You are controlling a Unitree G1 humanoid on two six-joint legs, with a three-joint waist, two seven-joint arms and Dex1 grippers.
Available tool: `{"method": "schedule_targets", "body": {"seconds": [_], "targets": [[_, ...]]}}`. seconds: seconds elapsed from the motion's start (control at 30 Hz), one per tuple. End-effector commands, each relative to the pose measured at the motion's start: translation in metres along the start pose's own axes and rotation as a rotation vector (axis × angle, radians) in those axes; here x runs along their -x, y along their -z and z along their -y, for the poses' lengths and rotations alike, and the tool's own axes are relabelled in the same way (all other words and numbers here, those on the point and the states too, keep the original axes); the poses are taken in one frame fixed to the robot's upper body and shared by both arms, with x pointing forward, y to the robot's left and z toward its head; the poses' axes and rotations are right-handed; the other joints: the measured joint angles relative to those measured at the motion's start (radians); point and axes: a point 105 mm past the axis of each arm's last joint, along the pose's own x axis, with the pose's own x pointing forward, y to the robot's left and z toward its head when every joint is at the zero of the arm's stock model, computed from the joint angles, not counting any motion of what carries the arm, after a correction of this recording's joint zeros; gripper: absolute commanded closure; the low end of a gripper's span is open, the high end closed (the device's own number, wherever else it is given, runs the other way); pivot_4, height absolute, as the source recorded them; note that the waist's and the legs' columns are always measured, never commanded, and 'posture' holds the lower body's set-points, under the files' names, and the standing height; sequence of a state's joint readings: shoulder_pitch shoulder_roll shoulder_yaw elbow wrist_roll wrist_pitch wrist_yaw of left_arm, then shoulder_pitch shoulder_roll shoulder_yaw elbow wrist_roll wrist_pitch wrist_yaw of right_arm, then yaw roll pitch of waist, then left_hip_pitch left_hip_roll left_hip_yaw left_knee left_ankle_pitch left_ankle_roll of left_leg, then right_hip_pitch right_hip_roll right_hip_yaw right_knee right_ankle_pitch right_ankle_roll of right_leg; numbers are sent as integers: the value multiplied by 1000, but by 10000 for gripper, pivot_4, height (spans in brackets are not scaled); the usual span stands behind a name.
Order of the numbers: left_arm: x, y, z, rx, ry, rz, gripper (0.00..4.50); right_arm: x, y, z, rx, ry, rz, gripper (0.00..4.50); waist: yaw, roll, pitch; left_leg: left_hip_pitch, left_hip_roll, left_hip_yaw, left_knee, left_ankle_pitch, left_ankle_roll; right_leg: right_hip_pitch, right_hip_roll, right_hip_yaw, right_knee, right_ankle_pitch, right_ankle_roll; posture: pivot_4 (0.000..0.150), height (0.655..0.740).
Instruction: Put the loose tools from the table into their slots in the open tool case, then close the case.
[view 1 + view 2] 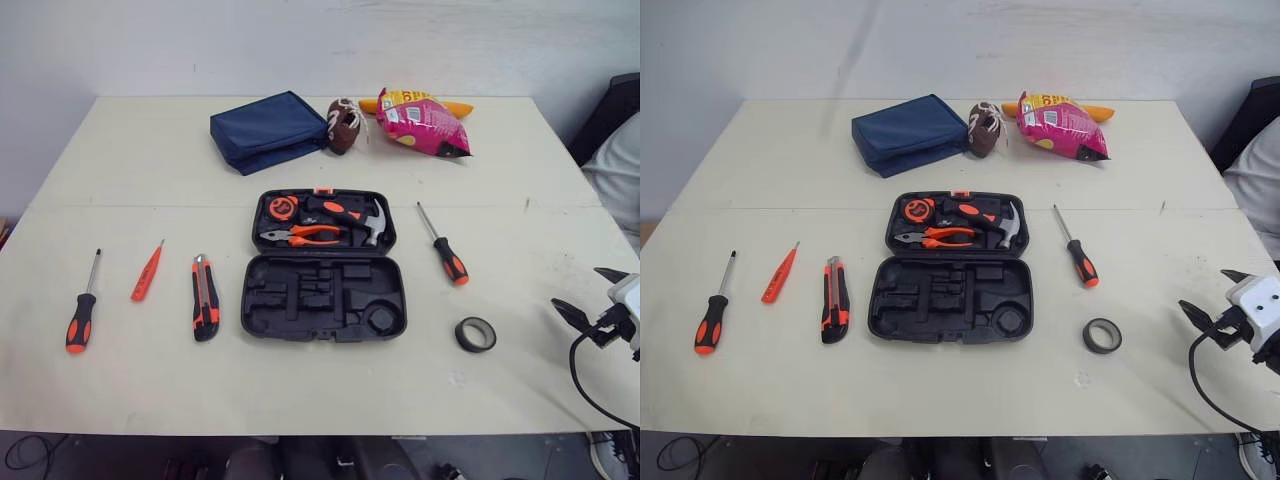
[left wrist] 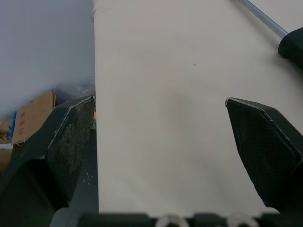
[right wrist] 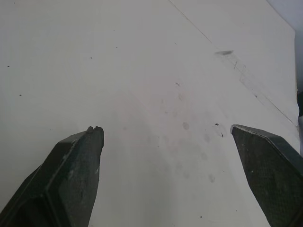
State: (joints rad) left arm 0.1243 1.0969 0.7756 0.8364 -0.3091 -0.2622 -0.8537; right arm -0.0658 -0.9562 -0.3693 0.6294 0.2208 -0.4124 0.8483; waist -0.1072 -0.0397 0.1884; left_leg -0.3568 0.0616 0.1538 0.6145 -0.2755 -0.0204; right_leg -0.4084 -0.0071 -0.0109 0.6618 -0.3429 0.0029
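Observation:
The black tool case [image 1: 323,265] lies open mid-table; its far half holds a tape measure, pliers and a hammer [image 1: 372,220], and the near half's slots are bare. To its left lie a utility knife [image 1: 205,297], a red tester pen [image 1: 147,271] and a screwdriver [image 1: 81,305]. To its right lie another screwdriver [image 1: 445,248] and a black tape roll [image 1: 475,334]. My right gripper [image 1: 577,288] hovers open over the table's right edge, holding nothing. My left gripper [image 2: 159,100] is open over the table's left edge, near a screwdriver's handle [image 2: 293,45].
A blue pouch [image 1: 268,130], a small shoe [image 1: 343,125] and a pink snack bag [image 1: 425,122] lie at the back of the table. A dark chair with pale cloth [image 1: 615,165] stands at the right. A cardboard box [image 2: 33,116] sits on the floor beyond the left edge.

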Motion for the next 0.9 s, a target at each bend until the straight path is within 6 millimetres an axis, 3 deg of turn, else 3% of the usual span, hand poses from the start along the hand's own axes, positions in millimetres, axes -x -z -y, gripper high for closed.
{"method": "schedule_targets", "body": {"seconds": [0.03,0.17,0.3,0.4,0.47,0.57,0.63,0.73,0.8,0.9], "targets": [[-5,-22,8,39,61,92,260,-9,-21,4,-12,16,95,0,-1,0,0,0,0,0,0,0,0,0,0,0,0,0,0,1500,7400],[-20,-54,39,98,222,185,260,-33,-57,-20,-48,-143,204,0,-3,0,0,1,0,0,1,1,0,1,0,0,2,1,0,1500,7400],[-35,-89,91,29,455,218,260,-51,-96,-43,-131,-271,284,0,8,0,0,0,0,-1,1,5,-7,0,1,0,3,0,0,1500,7400],[-49,-111,132,-59,579,225,260,-60,-111,-63,-127,-347,281,0,22,0,0,0,0,-1,1,5,-7,0,1,1,3,0,0,1500,7400],[-56,-124,148,-58,615,234,260,-63,-114,-69,-128,-366,262,0,27,0,0,0,0,-1,1,5,-7,0,1,1,3,0,0,1500,7400],[-84,-142,176,-110,659,234,0,-76,-120,-81,-110,-415,212,8720,36,0,0,-1,0,-1,2,6,-6,0,1,1,3,0,0,1500,7400],[-104,-155,195,-147,679,238,0,-84,-125,-85,-96,-415,224,18473,41,0,0,-2,0,-2,4,6,-5,0,1,1,3,1,1,1500,7400],[-121,-163,211,-157,699,234,8270,-94,-127,-89,-71,-418,221,33878,44,0,0,-4,0,-1,7,6,-5,-1,3,2,4,1,1,1500,7400],[-127,-166,223,-135,741,230,17185,-99,-127,-92,-38,-417,208,43829,42,0,0,-5,1,0,8,6,-5,-3,4,3,4,1,1,1500,7400],[-141,-166,239,-136,749,207,31595,-110,-127,-92,12,-383,187,45000,44,0,0,-14,3,1,14,5,-5,-10,4,3,8,1,1,1500,7400]]}}
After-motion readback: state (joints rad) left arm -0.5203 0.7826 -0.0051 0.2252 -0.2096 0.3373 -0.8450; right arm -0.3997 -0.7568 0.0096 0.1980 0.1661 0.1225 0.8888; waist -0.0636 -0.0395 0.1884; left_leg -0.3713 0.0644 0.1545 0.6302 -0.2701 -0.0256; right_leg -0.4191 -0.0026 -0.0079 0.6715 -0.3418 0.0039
